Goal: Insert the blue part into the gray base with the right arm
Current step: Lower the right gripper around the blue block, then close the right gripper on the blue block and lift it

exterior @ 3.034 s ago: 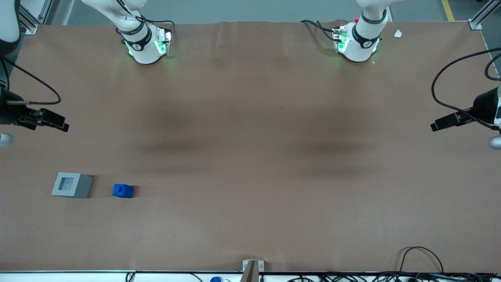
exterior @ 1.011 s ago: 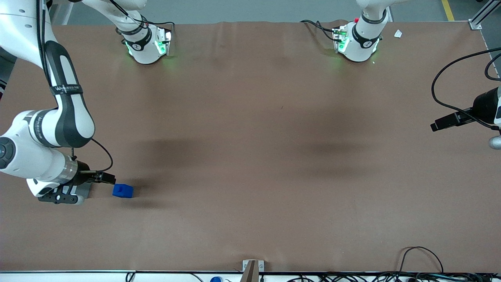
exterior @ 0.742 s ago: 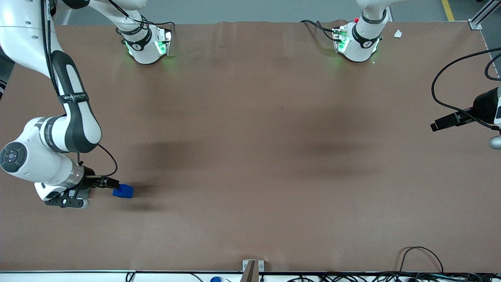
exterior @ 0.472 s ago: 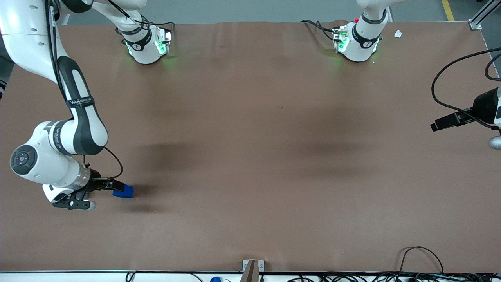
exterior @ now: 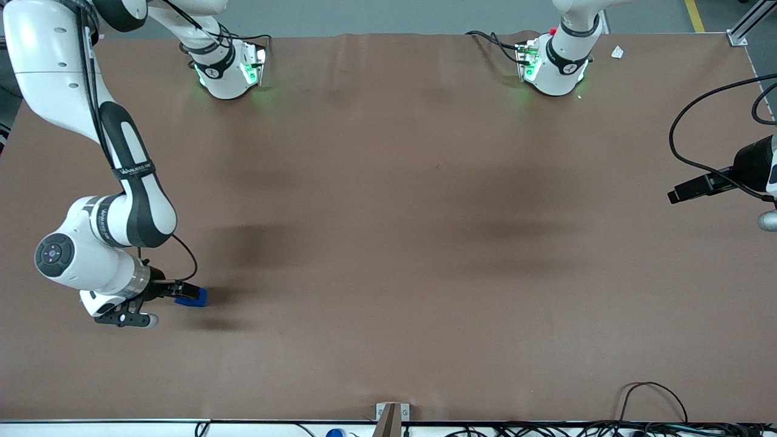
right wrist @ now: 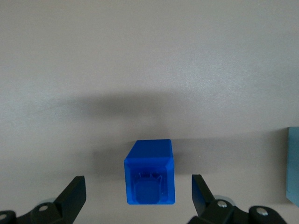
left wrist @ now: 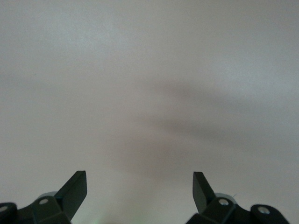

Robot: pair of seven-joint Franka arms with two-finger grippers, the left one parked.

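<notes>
**Right gripper spread over the blue part, base just alongside**

The black two-finger gripper [right wrist: 138, 198] of the white jointed right arm [exterior: 121, 188] sits low over the brown table cover [exterior: 388, 243], toward the working arm's end of the table and fairly near the front camera. Its fingers [right wrist: 74, 193] are spread wide and hold nothing.

The small bright blue plastic block w/ a raised stub on top, i.e. the blue part [right wrist: 150, 172], rests on the cover, and in the wrist view it lies between the two fingertips w/ clear gaps on both sides, roughly centred. In the front view the blue part [exterior: 195, 297] peeks out from under the gripper's camera mount.

The light gray square base [right wrist: 293, 163] shows only as a pale edge in the wrist view, near the part but apart from it; the arm hides it in the front view.

Judgement: approach phase, grasp not yet made. The part seems squared to the finger line, so a short drop then closing should do; little sideways correction looks needed. Risk: nudging the part if the descent is off-centre.
</notes>
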